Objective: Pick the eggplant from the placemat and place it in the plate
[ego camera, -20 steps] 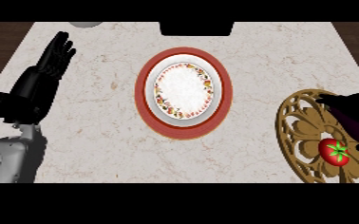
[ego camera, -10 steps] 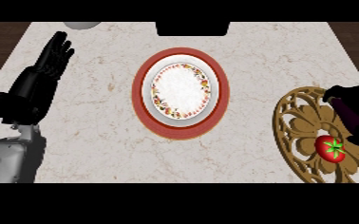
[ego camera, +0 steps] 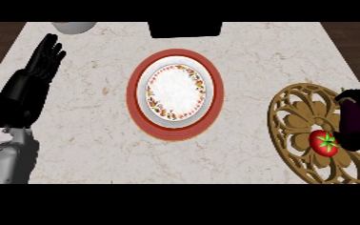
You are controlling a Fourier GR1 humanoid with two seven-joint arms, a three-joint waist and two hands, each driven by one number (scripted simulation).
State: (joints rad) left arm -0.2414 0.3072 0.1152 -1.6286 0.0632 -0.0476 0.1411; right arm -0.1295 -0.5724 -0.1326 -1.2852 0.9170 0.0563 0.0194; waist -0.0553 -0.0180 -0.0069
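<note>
Purple eggplant (ego camera: 349, 114) is held in the right hand over the gold placemat (ego camera: 274, 121) at the right edge, beside a tomato (ego camera: 324, 142) (right hand partly seen); left hand (ego camera: 35, 81) rests at the left, fingers straight, holding nothing, well away from the plate (ego camera: 175, 91)

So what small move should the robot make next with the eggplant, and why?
Probably carry the eggplant left toward the plate with the right hand. The eggplant is in the right hand's grasp at the view's right edge, beside the tomato and apart from the plate. The right hand shows in part; the left hand rests open at the far left.
</note>
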